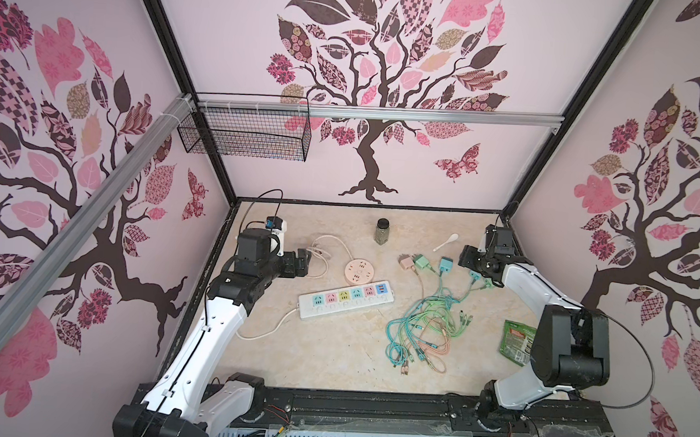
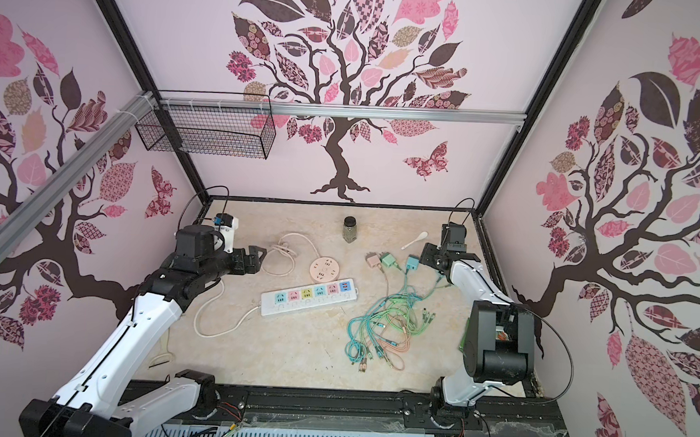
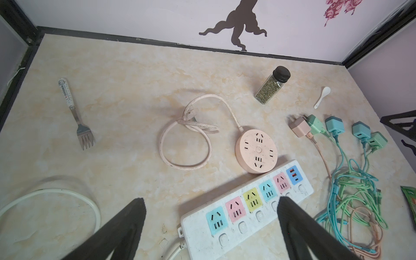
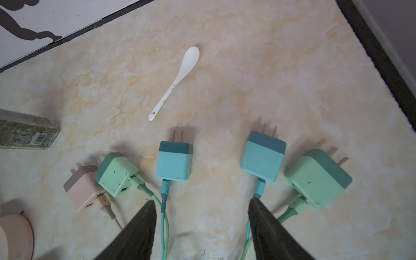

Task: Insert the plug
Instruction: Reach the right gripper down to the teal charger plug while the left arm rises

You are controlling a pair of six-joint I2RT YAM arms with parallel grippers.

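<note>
Right wrist view: right jaws apart and empty, above the counter (image 4: 247, 67); blue plug (image 4: 174, 161) flat just ahead of them, prongs (image 4: 177, 136) pointing away. Left jaws wide apart too, holding nothing, power strip (image 3: 247, 209) close ahead of them. Better to centre on plug body, squeeze flat sides, not cable (image 4: 163, 195), leave prongs free

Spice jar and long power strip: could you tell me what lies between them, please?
The round pink socket lies there, as both top views show.
</note>
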